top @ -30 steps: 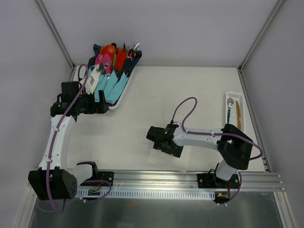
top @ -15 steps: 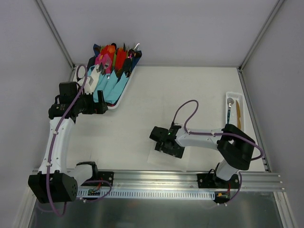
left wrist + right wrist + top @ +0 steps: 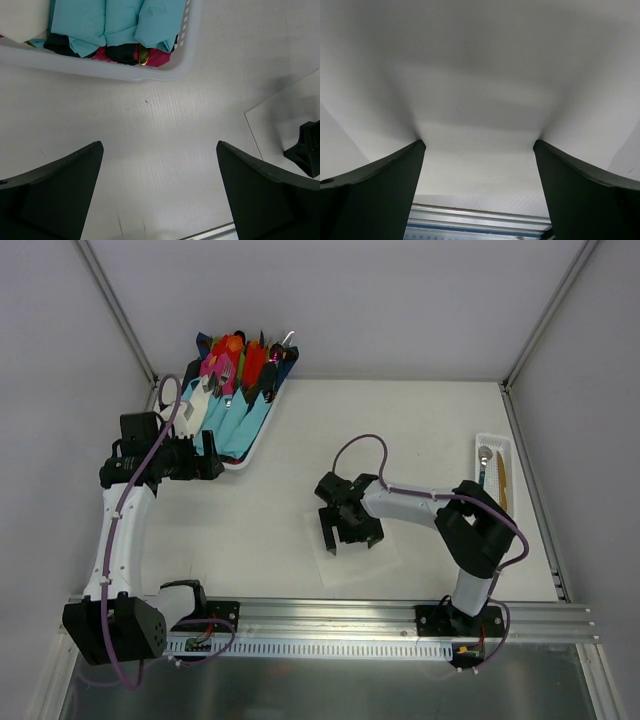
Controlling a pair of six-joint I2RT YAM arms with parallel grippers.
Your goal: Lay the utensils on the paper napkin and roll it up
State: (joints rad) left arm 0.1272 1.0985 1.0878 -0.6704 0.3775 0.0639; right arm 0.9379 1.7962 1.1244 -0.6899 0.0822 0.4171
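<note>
The paper napkin (image 3: 385, 558) lies flat on the table in front of the right arm's base. My right gripper (image 3: 350, 543) stands open over its far-left part, fingers pointing toward the near edge. In the right wrist view both fingertips (image 3: 417, 147) rest on or just above the white napkin (image 3: 480, 100), with nothing between them. The utensils lie in a small white tray (image 3: 493, 440) at the far right: a dark-handled spoon (image 3: 484, 468) and a golden-yellow piece (image 3: 502, 488). My left gripper (image 3: 218, 457) is open and empty beside the basket, far from the napkin.
A white basket (image 3: 243, 462) of pink, red and orange cutlery in light-blue wraps (image 3: 120, 20) stands at the back left, just beyond my left gripper (image 3: 159, 145). A napkin corner (image 3: 290, 115) shows at the right of the left wrist view. A metal rail (image 3: 330, 620) runs along the near edge.
My right gripper has swung round and shifted slightly away from the near edge, so its fingers now point toward the rail and more napkin shows. The left arm barely moved.
</note>
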